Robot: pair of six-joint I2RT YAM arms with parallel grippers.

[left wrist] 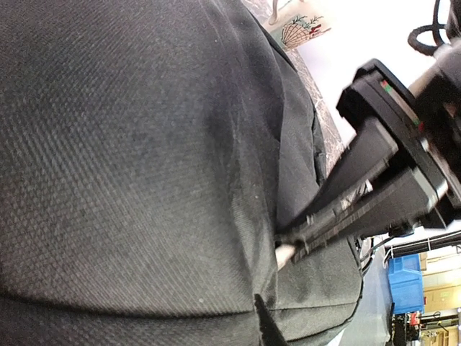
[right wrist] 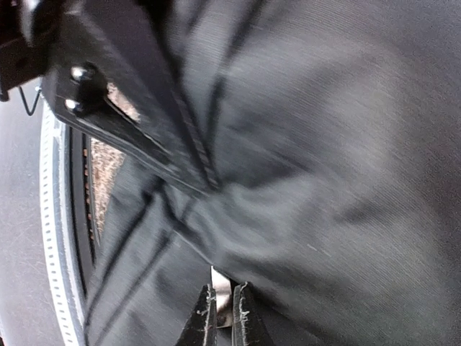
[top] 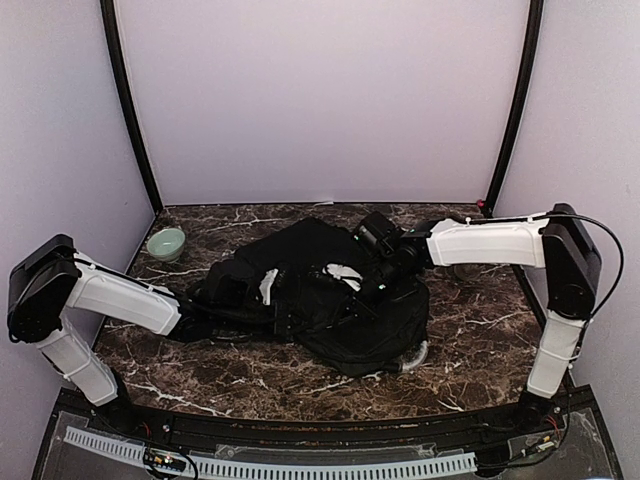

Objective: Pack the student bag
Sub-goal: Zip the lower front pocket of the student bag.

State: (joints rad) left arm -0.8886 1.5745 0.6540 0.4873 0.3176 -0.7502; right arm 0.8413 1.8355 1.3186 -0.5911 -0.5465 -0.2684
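Note:
The student bag (top: 330, 310), black and soft, lies crumpled in the middle of the marble table. The pale patches (top: 345, 272) over it are parts of my grippers. My right gripper (right wrist: 223, 292) is shut on a small silvery zipper pull (right wrist: 230, 285) at a seam of the bag. The left wrist view shows the same pinch, with the right gripper (left wrist: 292, 249) on a pale tab. My left gripper (top: 215, 300) is at the bag's left edge. Bag fabric (left wrist: 144, 158) fills its wrist view and covers its jaws except one black fingertip (left wrist: 265, 323); the cloth looks pinched there.
A pale green bowl (top: 166, 242) stands at the back left of the table (top: 470, 330). A clear round object (top: 412, 358) pokes out under the bag's near right corner. A white item with a shell print (left wrist: 302, 25) lies beyond the bag.

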